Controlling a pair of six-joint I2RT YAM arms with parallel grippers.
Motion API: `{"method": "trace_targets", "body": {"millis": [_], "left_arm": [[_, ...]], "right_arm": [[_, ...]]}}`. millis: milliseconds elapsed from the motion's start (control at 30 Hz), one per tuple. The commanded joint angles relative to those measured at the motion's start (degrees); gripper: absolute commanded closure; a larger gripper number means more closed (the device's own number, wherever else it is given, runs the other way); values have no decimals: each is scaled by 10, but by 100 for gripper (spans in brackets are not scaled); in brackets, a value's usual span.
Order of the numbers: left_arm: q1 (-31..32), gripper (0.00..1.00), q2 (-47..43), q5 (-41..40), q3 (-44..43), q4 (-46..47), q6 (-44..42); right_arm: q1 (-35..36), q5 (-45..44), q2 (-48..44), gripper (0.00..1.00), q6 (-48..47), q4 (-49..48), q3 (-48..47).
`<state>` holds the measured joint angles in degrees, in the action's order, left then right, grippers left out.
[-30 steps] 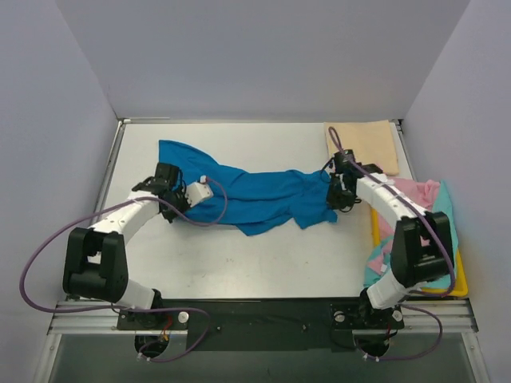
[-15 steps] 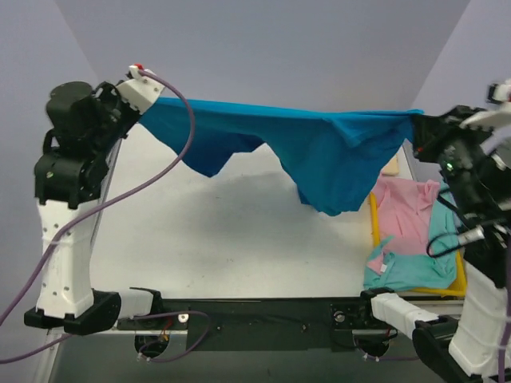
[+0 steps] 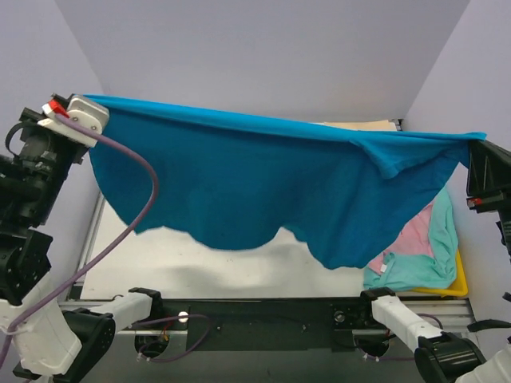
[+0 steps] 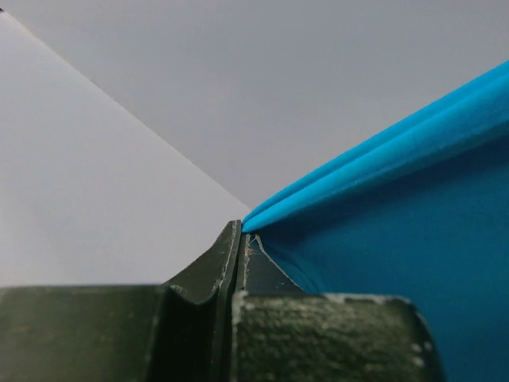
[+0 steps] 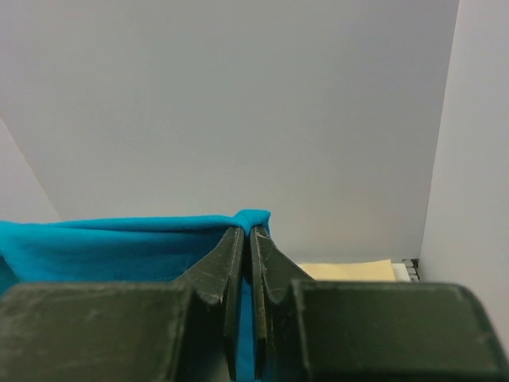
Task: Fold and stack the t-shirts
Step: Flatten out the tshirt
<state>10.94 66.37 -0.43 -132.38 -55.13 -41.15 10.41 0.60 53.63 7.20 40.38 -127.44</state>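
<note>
The bright blue t-shirt (image 3: 255, 191) hangs stretched in the air between both arms, high above the table, its lower edge drooping in the middle. My left gripper (image 3: 89, 104) is shut on its upper left corner; the left wrist view shows the cloth (image 4: 398, 239) pinched at the tips of that gripper (image 4: 241, 227). At the upper right corner my right gripper (image 3: 477, 145) is shut on the shirt, a blue fold (image 5: 119, 247) clamped in it (image 5: 248, 231). The beige t-shirt (image 3: 375, 124) lies flat at the far right of the table. Pink (image 3: 415, 231) and teal (image 3: 415, 271) t-shirts lie bunched at the right.
A yellow tray (image 3: 457, 283) under the pink and teal shirts sits at the table's right edge. Grey walls close in the left, back and right sides. The white table (image 3: 144, 263) shows below the hanging shirt. The beige shirt (image 5: 346, 270) shows past the right fingers.
Both arms have risen from the table, lifting the blue t-shirt from a crumpled strip into a wide hanging sheet, higher and more spread than half a second ago.
</note>
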Motion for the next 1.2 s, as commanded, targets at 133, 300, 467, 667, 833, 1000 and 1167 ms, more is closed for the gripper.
{"method": "trace_targets", "body": {"millis": [133,300,467,667,833,1000,1167], "left_arm": [[-8,100,52,-84,94,24,-23],[-30,100,102,-102,131,95,-40],[-56,100,204,-113,77,177,-36],[-85,100,329,-115,-102,217,-40],[-99,100,365,-110,-149,219,-66],[-107,100,290,-79,15,239,-97],[-107,100,183,-51,266,258,-145]], "right_arm": [[-7,15,74,100,-3,-41,56],[-7,53,181,100,14,-77,67],[-21,81,310,100,49,-129,-19],[-63,121,449,100,153,-222,-160],[-73,127,457,100,159,-275,-167],[-73,135,394,100,122,-237,-96],[-64,150,259,100,99,-218,201]]}}
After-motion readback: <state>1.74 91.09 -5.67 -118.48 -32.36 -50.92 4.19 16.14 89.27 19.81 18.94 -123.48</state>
